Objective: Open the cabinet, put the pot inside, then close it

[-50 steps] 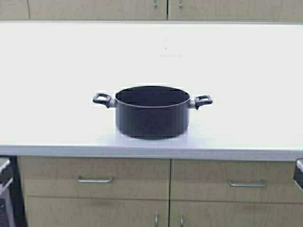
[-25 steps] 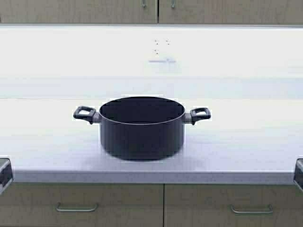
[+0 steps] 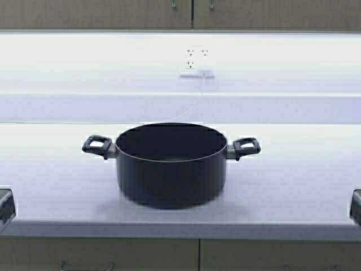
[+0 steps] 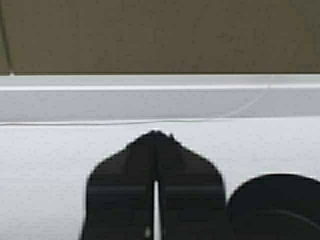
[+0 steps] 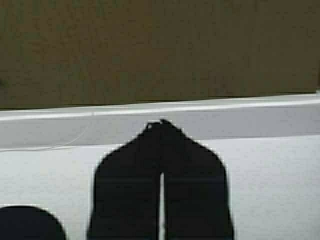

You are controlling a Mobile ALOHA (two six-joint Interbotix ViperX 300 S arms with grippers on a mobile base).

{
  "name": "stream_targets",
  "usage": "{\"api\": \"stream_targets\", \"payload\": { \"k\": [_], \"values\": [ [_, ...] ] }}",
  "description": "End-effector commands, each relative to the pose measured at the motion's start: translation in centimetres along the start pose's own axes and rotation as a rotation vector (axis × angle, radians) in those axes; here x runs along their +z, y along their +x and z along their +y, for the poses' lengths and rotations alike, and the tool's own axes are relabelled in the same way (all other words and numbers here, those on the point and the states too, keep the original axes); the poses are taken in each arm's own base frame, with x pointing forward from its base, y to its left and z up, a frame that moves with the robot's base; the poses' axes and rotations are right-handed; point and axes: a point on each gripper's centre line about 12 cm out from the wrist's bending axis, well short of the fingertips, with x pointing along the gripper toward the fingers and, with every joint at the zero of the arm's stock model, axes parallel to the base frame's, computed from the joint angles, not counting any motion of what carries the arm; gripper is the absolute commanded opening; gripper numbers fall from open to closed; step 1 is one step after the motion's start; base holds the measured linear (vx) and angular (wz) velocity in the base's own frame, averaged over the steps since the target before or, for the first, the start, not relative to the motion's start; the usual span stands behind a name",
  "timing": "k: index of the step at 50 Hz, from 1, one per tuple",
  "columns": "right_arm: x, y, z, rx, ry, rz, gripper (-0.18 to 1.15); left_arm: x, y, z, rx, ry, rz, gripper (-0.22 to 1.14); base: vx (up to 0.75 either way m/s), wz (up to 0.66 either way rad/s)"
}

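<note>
Upright black pot [image 3: 171,169] below shut cabinet [image 3: 192,14]

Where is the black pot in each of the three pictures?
High view: the pot sits in the middle, on the white counter.
Left wrist view: only a dark rounded part of it shows in the bottom right corner.
Right wrist view: a dark rounded bit of it peeks in at the bottom left corner.
Shared landmark: the thin white cable lying on the counter.

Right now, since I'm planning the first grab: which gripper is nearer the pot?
Left, by a little. The left gripper sits off the pot on its left side, the right gripper off its right side, slightly farther; neither touches it.
</note>
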Motion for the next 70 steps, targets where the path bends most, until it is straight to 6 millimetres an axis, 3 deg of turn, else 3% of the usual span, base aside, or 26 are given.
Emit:
{"api": "stream_targets", "payload": {
  "k": [1, 4, 6, 12, 26, 31, 36, 44, 54, 70],
  "values": [
    [0.3, 0.6, 3.1, 0.152, -0.024, 0.021, 0.77, 0.0, 0.0, -3.0, -0.148, 0.008, 0.014, 0.72, 0.06, 0.01],
    [0.1, 0.8, 4.6, 0.219, -0.021, 0.039, 1.06, 0.2, -0.1, -4.5, -0.227, 0.009, 0.006, 1.00, 0.05, 0.01],
    [0.1, 1.0, 5.5, 0.259, -0.020, 0.035, 1.13, 0.4, -0.1, -5.5, -0.273, 0.001, -0.009, 1.10, 0.04, 0.01],
    [0.2, 2.5, 7.8, 0.340, -0.006, 0.002, 0.99, 0.0, 1.0, -7.9, -0.364, -0.013, -0.021, 0.99, 0.02, 0.01],
    [-1.4, 10.2, 11.4, 0.358, 0.022, -0.016, 1.00, -3.1, 8.1, -12.8, -0.430, -0.006, -0.018, 1.01, -0.01, 0.00],
    [-0.6, 12.3, 12.3, 0.330, 0.060, -0.042, 1.00, -3.3, 10.7, -14.3, -0.405, -0.026, -0.071, 1.01, -0.02, 0.00],
    [0.7, 14.2, 13.4, 0.296, -0.011, -0.081, 1.00, -2.6, 13.4, -16.5, -0.333, -0.023, -0.153, 1.01, -0.01, -0.01],
    [2.9, 16.4, 16.2, 0.243, -0.131, -0.136, 1.00, -1.2, 15.7, -19.9, -0.230, 0.013, -0.286, 1.01, 0.00, 0.00],
    [4.0, 18.6, 17.2, 0.148, -0.066, -0.151, 1.00, 0.1, 18.1, -20.8, -0.128, -0.054, -0.380, 1.01, 0.00, 0.00],
    [4.1, 21.2, 18.5, 0.126, -0.096, -0.187, 1.00, -0.5, 20.9, -20.8, -0.055, -0.085, -0.390, 1.01, 0.00, 0.00]
  ]
}}
